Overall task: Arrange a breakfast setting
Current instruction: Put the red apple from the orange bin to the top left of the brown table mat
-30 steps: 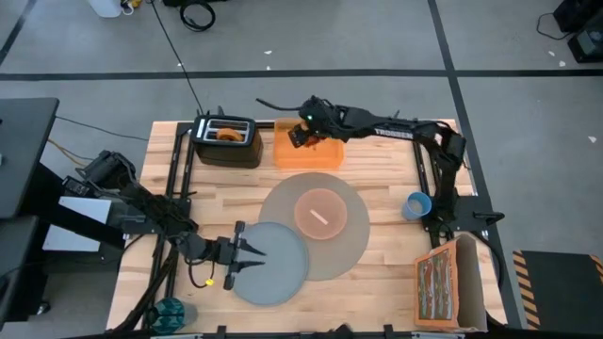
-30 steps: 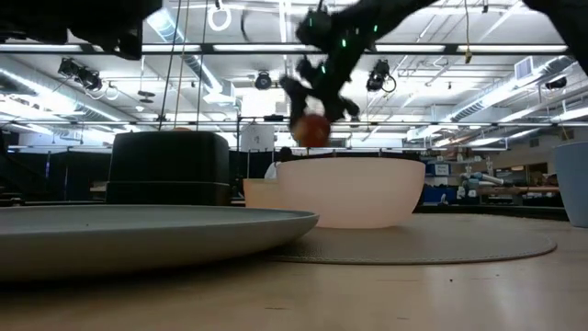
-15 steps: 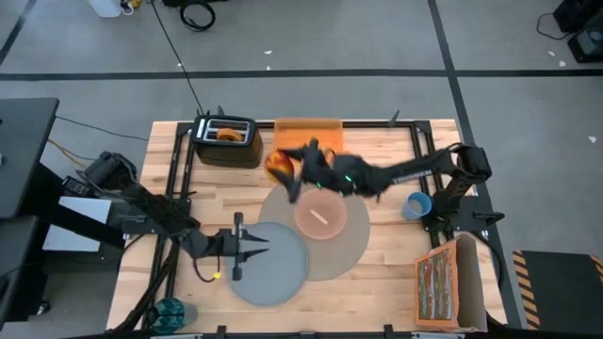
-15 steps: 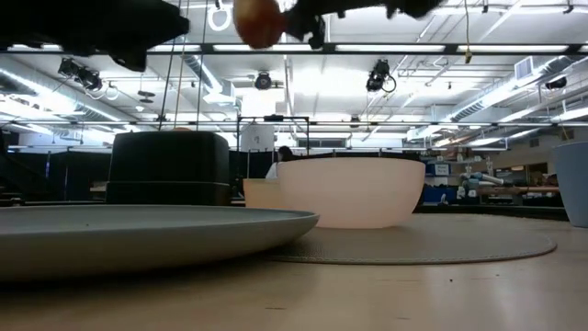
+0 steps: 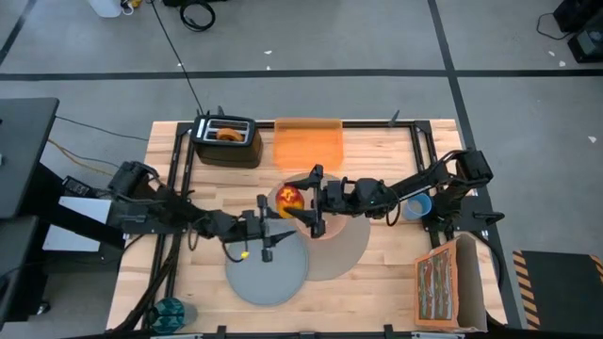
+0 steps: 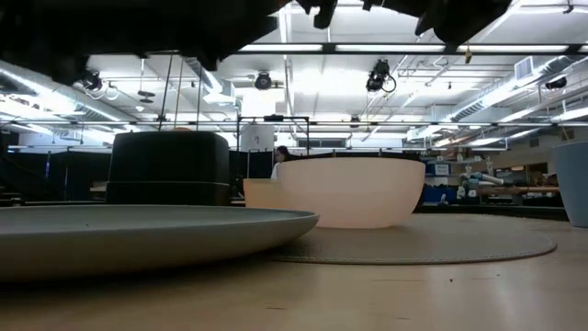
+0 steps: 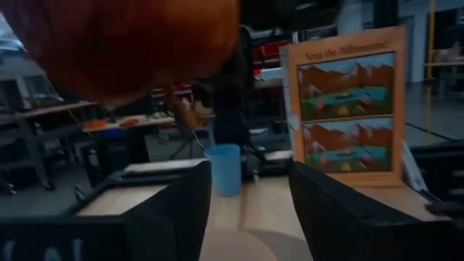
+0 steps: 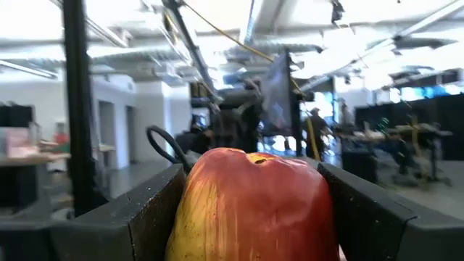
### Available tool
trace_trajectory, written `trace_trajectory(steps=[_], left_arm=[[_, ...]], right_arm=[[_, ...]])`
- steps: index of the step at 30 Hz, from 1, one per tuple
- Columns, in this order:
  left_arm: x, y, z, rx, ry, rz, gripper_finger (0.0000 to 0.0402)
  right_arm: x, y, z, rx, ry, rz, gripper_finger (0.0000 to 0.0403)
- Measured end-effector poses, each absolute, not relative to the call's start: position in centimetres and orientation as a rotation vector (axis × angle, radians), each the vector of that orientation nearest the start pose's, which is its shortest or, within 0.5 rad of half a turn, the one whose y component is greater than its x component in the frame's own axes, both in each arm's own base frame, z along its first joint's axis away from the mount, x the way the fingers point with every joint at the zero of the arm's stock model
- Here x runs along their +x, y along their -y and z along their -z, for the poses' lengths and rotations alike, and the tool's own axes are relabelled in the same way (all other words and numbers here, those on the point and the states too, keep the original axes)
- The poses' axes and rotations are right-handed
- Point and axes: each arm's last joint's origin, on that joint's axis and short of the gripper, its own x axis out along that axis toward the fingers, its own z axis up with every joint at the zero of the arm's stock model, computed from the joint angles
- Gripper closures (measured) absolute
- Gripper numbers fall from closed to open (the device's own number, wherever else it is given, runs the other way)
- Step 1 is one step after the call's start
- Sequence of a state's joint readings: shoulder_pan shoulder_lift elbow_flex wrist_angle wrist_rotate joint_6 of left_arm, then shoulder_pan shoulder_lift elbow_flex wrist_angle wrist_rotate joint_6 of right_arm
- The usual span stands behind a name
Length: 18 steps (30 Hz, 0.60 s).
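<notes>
Evidently for a handover, the right gripper (image 5: 300, 201) pinches the apple (image 5: 288, 198) above the placemat's (image 5: 353, 247) edge, facing the left gripper (image 5: 267, 232), spread over the plate (image 5: 273, 273).

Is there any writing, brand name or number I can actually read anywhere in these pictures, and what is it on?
Picture board: one line of print above its two landscape pictures, too blurred to read with certainty.
The same board in the high view: nothing legible.
Right arm: no lettering shows at this moment.
Toaster, blue cup, red apple: no labels visible.
</notes>
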<state>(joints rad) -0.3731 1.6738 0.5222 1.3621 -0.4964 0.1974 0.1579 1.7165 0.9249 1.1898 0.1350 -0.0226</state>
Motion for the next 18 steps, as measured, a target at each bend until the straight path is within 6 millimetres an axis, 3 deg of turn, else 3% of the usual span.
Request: trace_trajectory(steps=[7,18], left_arm=[[29.4,9.4,-20.2,0.148,0.241,-0.172,0.0211],[28.4,10.7,-21.5,0.082,0.376,-0.139,0.0235]], right_arm=[[35.6,-5.7,-27.4,0.024,0.437,-0.113,0.0097],[35.3,-6.0,-27.9,0.019,0.504,-0.136,0.0097]])
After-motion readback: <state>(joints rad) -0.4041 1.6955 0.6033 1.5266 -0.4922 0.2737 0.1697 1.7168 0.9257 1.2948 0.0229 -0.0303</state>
